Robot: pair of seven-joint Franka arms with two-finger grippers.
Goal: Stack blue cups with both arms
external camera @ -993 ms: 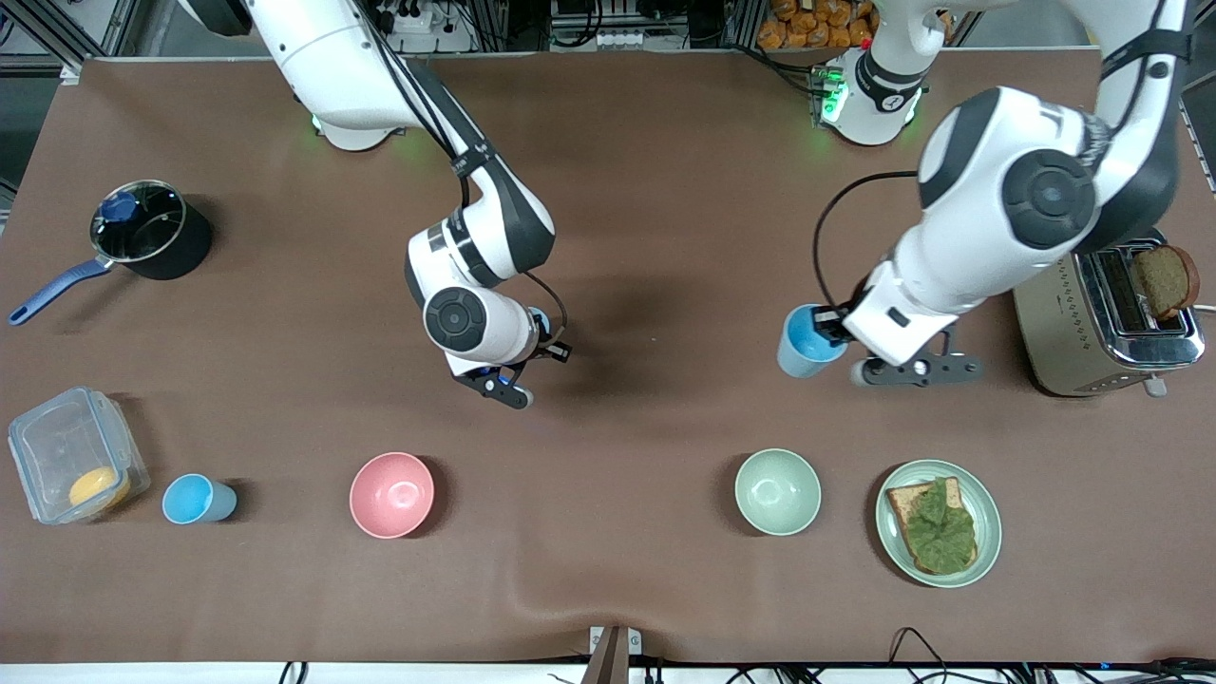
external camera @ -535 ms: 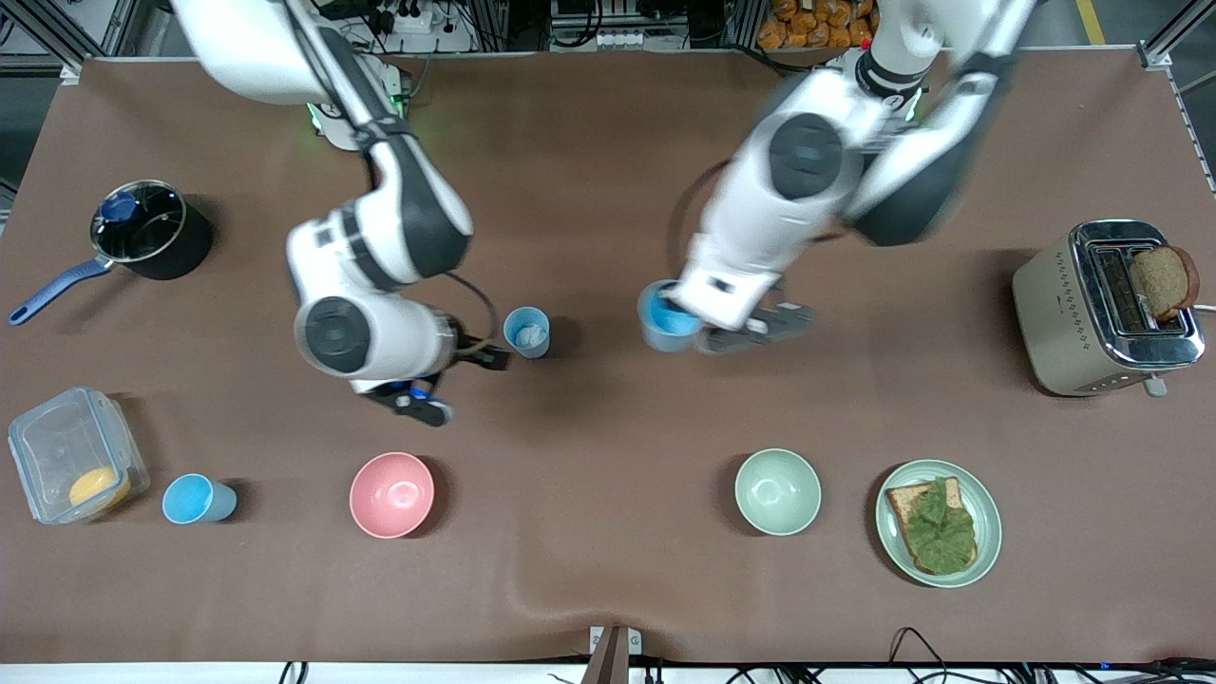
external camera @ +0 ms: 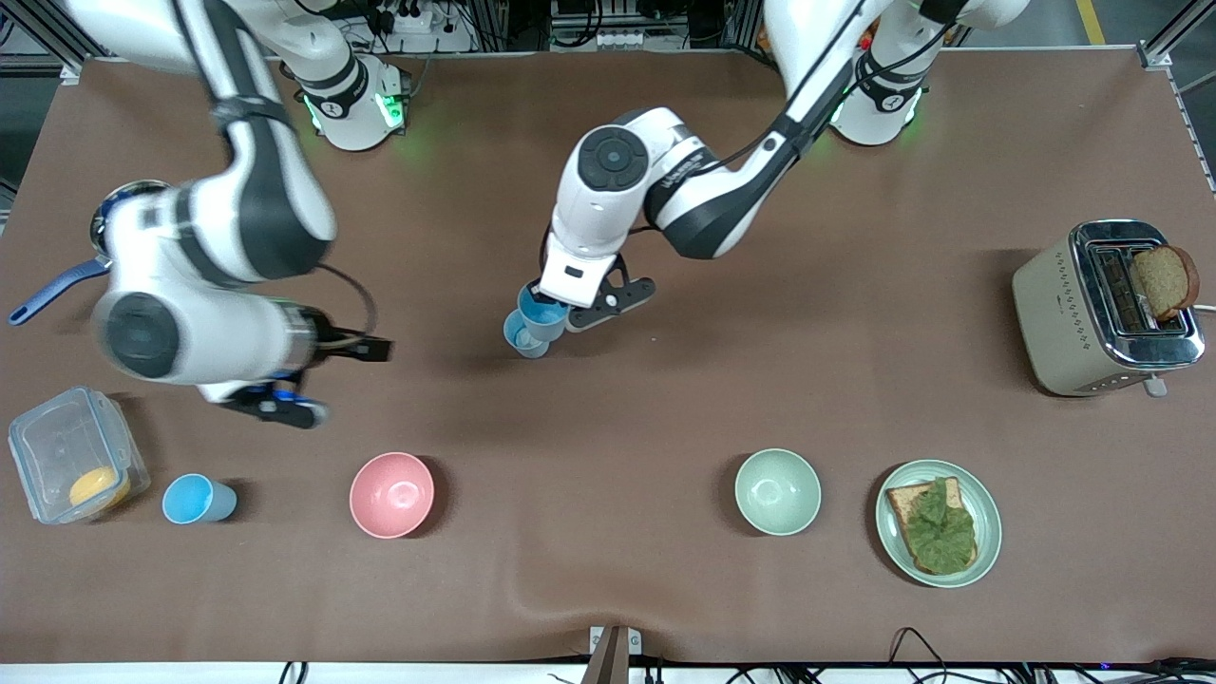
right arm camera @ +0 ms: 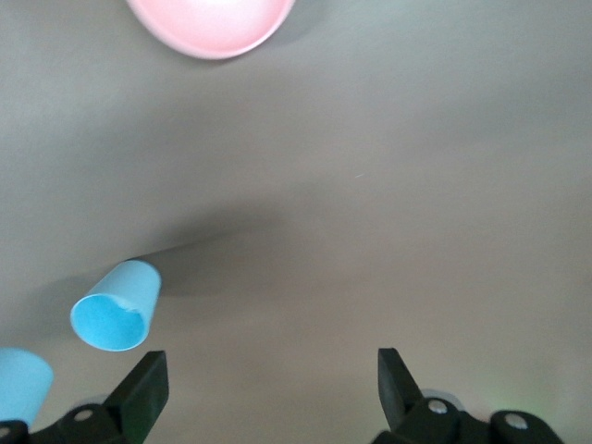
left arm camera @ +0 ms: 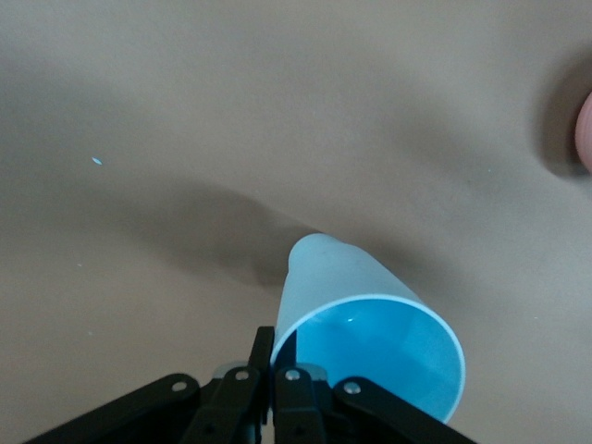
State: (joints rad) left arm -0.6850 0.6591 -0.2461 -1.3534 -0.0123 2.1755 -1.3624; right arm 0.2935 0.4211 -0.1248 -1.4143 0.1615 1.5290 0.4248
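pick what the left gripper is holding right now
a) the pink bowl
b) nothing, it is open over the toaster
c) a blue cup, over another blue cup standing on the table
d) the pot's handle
c: the left gripper is shut on a blue cup, held just over the standing blue cup at mid-table.

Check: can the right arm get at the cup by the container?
Probably yes. The right end effector is open and empty, over bare table near the cup; nothing stands between them, and the container sits just beside it.
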